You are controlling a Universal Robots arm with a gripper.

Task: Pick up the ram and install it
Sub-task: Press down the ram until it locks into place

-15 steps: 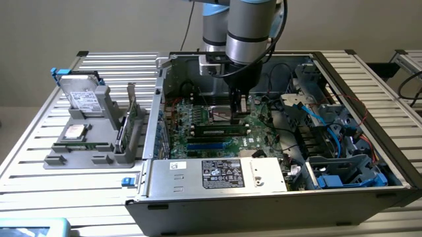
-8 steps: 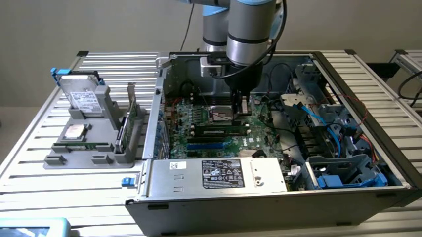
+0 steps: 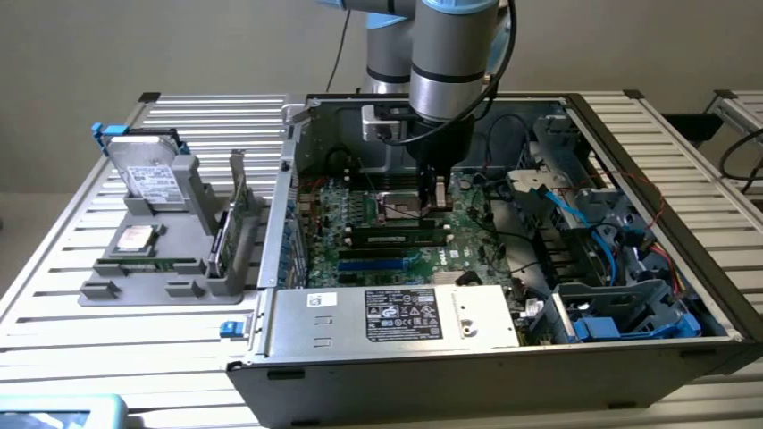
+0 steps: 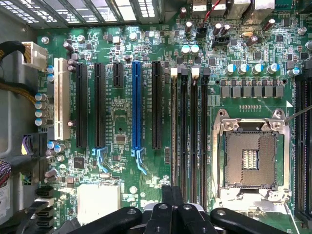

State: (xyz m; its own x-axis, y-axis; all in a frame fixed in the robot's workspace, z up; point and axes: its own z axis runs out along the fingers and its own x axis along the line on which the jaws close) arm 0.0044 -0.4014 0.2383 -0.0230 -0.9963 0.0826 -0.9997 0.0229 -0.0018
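claw [image 4: 171,191] closed over memory slots [image 4: 185,141], cpu socket [image 4: 251,158] beside, cables [image 3: 573,207] near

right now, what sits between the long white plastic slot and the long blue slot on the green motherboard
Two long black slots and one short black slot, seen in the wrist view.
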